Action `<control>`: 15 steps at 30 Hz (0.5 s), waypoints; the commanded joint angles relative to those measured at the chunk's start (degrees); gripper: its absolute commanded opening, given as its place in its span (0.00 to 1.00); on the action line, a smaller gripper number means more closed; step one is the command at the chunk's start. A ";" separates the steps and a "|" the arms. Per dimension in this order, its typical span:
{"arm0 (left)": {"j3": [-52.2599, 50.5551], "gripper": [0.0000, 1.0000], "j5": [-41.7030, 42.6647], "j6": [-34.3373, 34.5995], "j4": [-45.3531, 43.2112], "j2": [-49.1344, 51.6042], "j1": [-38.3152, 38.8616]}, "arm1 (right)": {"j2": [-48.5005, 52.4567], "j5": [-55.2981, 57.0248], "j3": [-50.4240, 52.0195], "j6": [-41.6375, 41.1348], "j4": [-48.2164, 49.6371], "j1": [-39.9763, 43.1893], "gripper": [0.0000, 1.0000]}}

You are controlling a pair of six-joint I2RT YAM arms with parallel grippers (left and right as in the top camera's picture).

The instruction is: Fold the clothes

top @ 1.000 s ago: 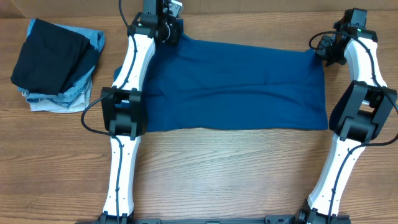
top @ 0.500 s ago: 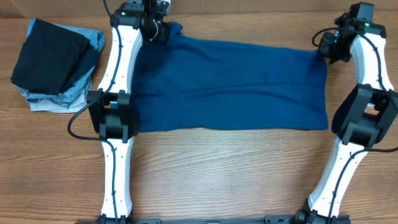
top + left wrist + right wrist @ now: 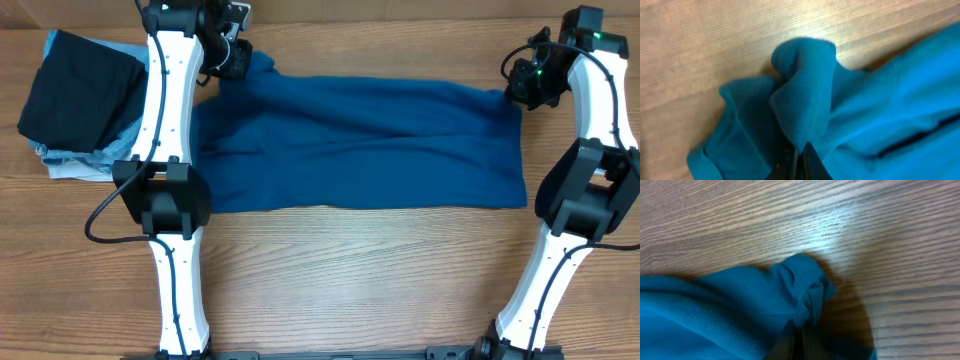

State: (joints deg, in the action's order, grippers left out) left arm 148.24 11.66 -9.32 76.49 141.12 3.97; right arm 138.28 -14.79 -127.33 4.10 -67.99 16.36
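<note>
The royal-blue T-shirt point(image 3: 370, 140) lay spread across the desk point(image 3: 350, 280). At the shirt's far left corner the left end effector point(image 3: 232, 62) clamped bunched cloth; at its far right corner the right end effector point(image 3: 522, 88) pinched the hem. Left of the shirt sat a garment pile point(image 3: 85, 100).

We note two arms, same build.
- Left arm point(image 3: 165, 100): glossy white link shells, bulky black joint housing mid-length, thin black cable point(image 3: 100, 215) looping out at housing's 9 o'clock.
- Right arm point(image 3: 592, 95): same white shells, black elbow block, black cable loops by wrist, small green light point(image 3: 597, 38) at 12 o'clock end.
- Left gripper point(image 3: 799, 162), right gripper point(image 3: 799, 342): we see only dark, narrow finger ends at 6 o'clock edge of wrist views.
</note>
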 commanded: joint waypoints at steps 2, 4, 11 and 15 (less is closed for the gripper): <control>1.25 0.04 -2.89 2.10 4.28 -1.75 -0.57 | -6.14 -1.03 -1.44 1.46 -0.72 -0.24 0.04; 1.25 0.04 -2.86 2.08 6.10 -1.75 -0.63 | -9.31 -0.96 -1.44 1.99 -2.08 -0.24 0.04; 1.25 0.04 -2.67 3.80 9.33 -3.30 -0.63 | -12.20 -0.92 -1.33 3.87 -11.50 -0.24 0.04; 1.27 0.04 -1.40 5.09 12.44 -3.69 -0.61 | -12.15 -0.76 -1.31 3.91 -18.12 -0.26 0.04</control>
State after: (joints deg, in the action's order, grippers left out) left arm 148.27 9.61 -5.93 88.33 140.94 3.86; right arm 129.27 -15.22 -127.72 7.55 -84.03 16.36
